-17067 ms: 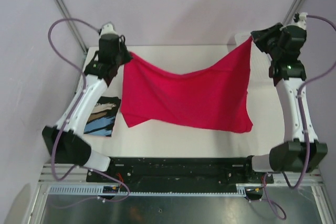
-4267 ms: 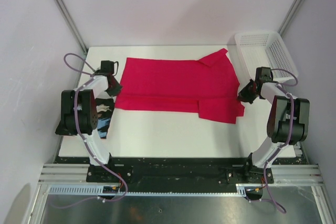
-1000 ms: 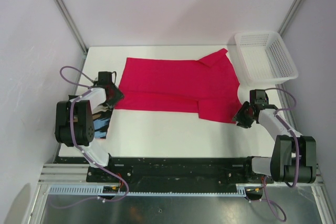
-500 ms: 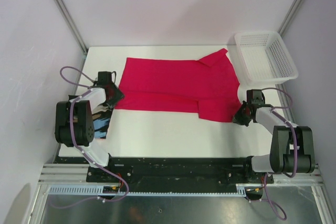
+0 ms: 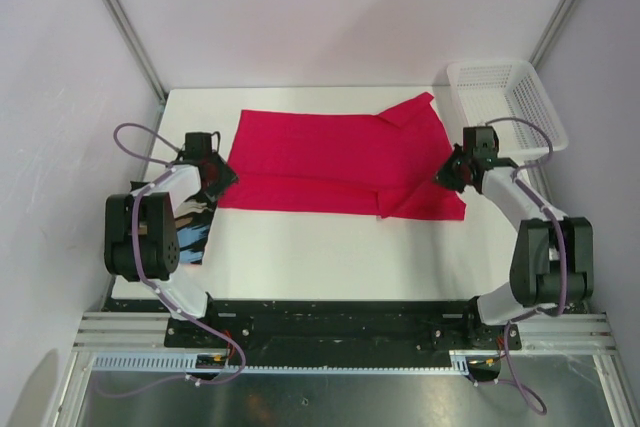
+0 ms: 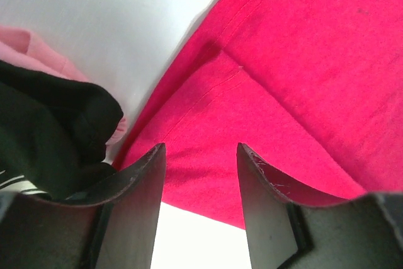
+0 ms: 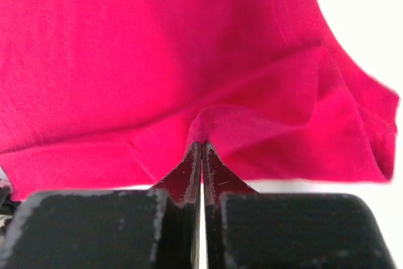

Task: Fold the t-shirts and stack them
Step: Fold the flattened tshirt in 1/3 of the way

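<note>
The crimson t-shirt (image 5: 330,157) is lying spread flat across the far half of the white worktop (image 5: 330,257), its long side running from left to right, with a narrow band doubled over along its near edge. The right claw (image 7: 201,148) is gripping a small raised ridge of this cloth at the shirt's right end, and the jaws are meeting with only the thin fold between them. I am judging that the step in hand is folding the near edge at this right end over toward the far side. To do it well, the pinch should be holding every layer of the ridge, the lift should be going only a little above the worktop so that the rest of the shirt is not dragging, and the cloth should be travelling straight toward the far side so that the new edge is coming out in line with the near fold. The white mesh basket (image 5: 487,64) is standing just beside the right arm, so the elbow should be swinging away from it.

At the other end, the left claw (image 6: 200,155) is hanging open over the shirt's near left corner and is gripping nothing; I cannot tell if its tips are touching the cloth. The black printed t-shirt (image 6: 56,118) is lying just beside this claw, on its left, apart from the right claw
</note>
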